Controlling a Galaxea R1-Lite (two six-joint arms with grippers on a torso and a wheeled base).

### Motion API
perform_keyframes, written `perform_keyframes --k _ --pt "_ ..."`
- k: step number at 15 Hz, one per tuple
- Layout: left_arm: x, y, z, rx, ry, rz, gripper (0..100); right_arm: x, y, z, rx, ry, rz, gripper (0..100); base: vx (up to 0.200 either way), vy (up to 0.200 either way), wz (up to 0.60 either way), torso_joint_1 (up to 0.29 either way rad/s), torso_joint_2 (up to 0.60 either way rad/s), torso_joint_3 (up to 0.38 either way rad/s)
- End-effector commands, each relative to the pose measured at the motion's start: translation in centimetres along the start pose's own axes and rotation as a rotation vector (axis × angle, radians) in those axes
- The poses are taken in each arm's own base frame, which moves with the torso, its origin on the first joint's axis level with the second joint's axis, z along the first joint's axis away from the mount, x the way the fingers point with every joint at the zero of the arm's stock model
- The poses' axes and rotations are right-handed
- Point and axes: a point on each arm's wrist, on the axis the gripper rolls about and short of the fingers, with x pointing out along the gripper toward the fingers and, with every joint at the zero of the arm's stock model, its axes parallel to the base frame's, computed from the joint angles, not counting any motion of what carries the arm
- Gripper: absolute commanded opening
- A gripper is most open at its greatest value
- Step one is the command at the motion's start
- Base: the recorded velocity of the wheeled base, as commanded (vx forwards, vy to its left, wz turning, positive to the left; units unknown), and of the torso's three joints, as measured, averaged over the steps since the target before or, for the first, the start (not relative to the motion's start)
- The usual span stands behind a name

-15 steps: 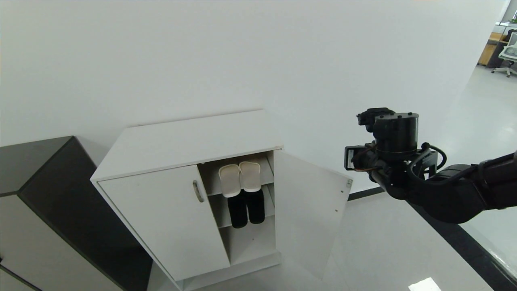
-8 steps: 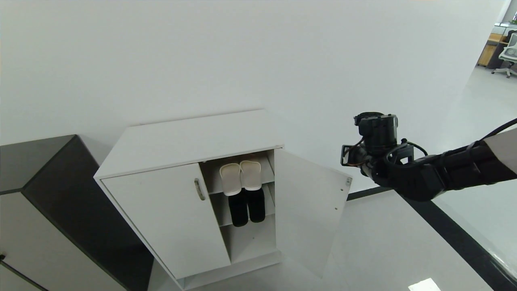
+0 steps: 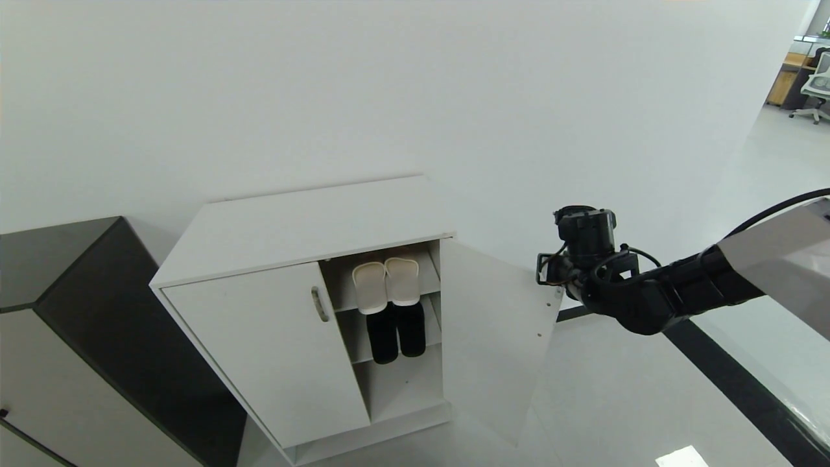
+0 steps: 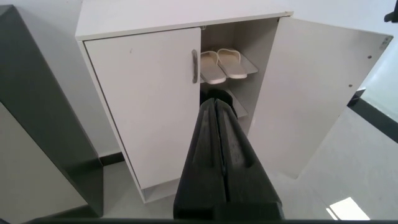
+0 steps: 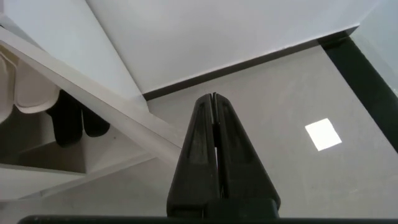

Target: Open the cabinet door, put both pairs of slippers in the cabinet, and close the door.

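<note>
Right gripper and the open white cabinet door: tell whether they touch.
Cannot tell. In the right wrist view the open white cabinet door runs behind the right gripper, jaws shut, showing neither contact nor gap; in the head view its wrist covers the jaws.

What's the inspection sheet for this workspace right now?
Surface: pale floor, black strip along it.
Job's things: cabinet, right door open, left door shut; white slippers on upper shelf, black slippers on shelf below.
Clutter: nothing seen.
Grippers: left claw shut, empty, facing cabinet; right claw shut, empty, by the open door's outer edge.
Cables: black cable along right arm.
Surroundings: white wall, dark cabinet beside, office chair far off.
</note>
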Motion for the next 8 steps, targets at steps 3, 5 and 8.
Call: perform_keyframes --k 3,5,8 --pt "0.0 0.0 0.0 0.0 0.0 0.0 0 0.59 0.06 -0.9 -0.011 0.021 -0.005 0 0.0 0.0 0.0 0.0 0.0 0.0" --pt "0.0 0.0 0.0 0.0 0.0 0.0 0 0.81 0.11 -1.19 -0.014 0.027 -0.006 0 0.0 0.0 0.0 0.0 0.0 0.0" --pt "0.0 0.0 0.0 0.0 0.0 0.0 0 0.97 0.18 -1.27 -0.013 0.028 -0.008 0 0.0 0.0 0.0 0.0 0.0 0.0"
